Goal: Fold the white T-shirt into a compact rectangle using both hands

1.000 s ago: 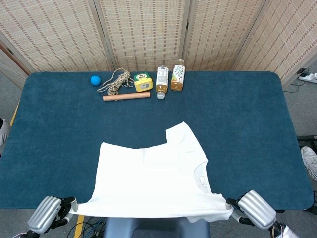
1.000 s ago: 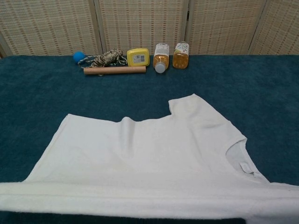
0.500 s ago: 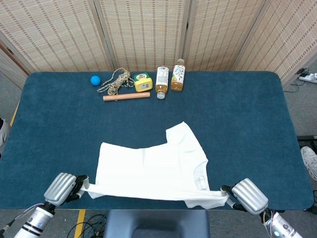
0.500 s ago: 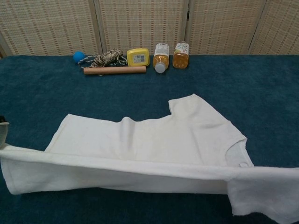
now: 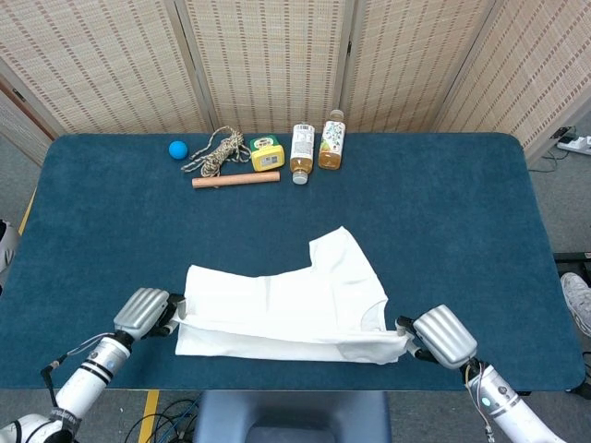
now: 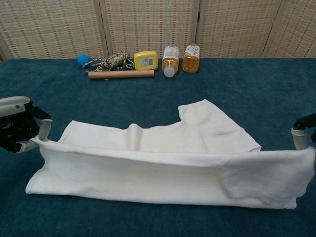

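The white T-shirt [image 5: 295, 305] [image 6: 163, 168] lies on the blue table near its front edge, its near half lifted and carried back over the rest, with one sleeve pointing toward the far side. My left hand [image 5: 145, 313] [image 6: 19, 127] grips the lifted edge at the shirt's left corner. At the shirt's right corner my right hand [image 5: 441, 336] grips the same edge; in the chest view only its fingertips [image 6: 302, 136] show at the frame's right edge. The lifted cloth hangs stretched between both hands.
Along the table's far edge lie a blue ball [image 5: 177, 149], a coil of rope [image 5: 215, 150], a wooden stick [image 5: 235, 180], a yellow package and two bottles [image 5: 302, 152] [image 5: 331, 143]. Woven screens stand behind the table [image 5: 462, 221].
Both hands have moved away from the front edge toward the far side, carrying the shirt's near edge up and over the rest of the shirt. The far objects have not moved.
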### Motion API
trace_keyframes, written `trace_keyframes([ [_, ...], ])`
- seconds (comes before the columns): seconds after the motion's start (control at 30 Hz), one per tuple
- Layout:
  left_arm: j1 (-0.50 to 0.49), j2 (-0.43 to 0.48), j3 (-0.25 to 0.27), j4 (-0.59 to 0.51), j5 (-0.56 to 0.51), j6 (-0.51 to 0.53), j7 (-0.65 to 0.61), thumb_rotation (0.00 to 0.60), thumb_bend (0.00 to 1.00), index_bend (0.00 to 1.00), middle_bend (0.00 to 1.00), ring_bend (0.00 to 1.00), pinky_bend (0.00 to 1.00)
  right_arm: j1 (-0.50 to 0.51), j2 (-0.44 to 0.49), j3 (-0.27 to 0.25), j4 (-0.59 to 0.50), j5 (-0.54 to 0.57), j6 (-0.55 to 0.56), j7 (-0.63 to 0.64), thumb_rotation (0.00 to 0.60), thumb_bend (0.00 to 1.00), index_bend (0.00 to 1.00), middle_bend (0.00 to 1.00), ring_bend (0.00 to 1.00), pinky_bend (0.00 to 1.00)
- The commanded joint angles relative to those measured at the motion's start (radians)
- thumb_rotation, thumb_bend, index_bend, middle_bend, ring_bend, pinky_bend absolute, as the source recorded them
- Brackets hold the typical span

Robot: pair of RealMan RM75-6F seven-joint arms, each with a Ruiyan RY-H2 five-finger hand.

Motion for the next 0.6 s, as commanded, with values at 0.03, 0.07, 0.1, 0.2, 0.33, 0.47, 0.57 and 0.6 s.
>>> trace_keyframes([
  [0.03,-0.042,-0.014,-0.023,0.029,-0.052,-0.054,0.01,0.6,0.5,0.62,0.9,0.8,0.93,0.013,-0.023,0.02,0.01,0.019,-0.015,-0.033,0.6,0.62,0.74,0.93,0.95,1.0],
  [0.07,-0.055,-0.02,-0.027,0.038,-0.07,-0.07,0.019,0.6,0.49,0.62,0.9,0.8,0.93,0.017,-0.031,0.026,0.013,0.025,-0.021,-0.041,0.6,0.62,0.74,0.93,0.95,1.0],
  [0.1,-0.063,-0.024,-0.031,0.045,-0.083,-0.079,0.025,0.6,0.5,0.62,0.9,0.8,0.93,0.02,-0.037,0.03,0.015,0.029,-0.025,-0.045,0.6,0.62,0.74,0.93,0.95,1.0],
  [0.2,-0.089,-0.038,-0.043,0.065,-0.126,-0.104,0.043,0.6,0.49,0.62,0.9,0.8,0.93,0.03,-0.054,0.043,0.027,0.041,-0.032,-0.056,0.6,0.62,0.74,0.93,0.95,1.0],
  [0.33,-0.128,-0.059,-0.057,0.1,-0.195,-0.149,0.07,0.6,0.5,0.61,0.9,0.8,0.93,0.041,-0.076,0.062,0.046,0.065,-0.044,-0.073,0.6,0.62,0.74,0.93,0.95,1.0],
  [0.47,-0.169,-0.095,-0.069,0.15,-0.27,-0.188,0.094,0.6,0.49,0.61,0.9,0.8,0.93,0.054,-0.098,0.076,0.064,0.087,-0.062,-0.084,0.6,0.62,0.74,0.93,0.95,1.0],
  [0.57,-0.195,-0.118,-0.074,0.182,-0.317,-0.205,0.114,0.6,0.49,0.61,0.9,0.8,0.93,0.063,-0.115,0.087,0.077,0.098,-0.067,-0.089,0.6,0.62,0.74,0.93,0.95,1.0],
  [0.6,-0.202,-0.124,-0.076,0.191,-0.331,-0.208,0.12,0.6,0.5,0.61,0.9,0.8,0.93,0.066,-0.121,0.09,0.081,0.1,-0.067,-0.091,0.6,0.62,0.74,0.93,0.95,1.0],
])
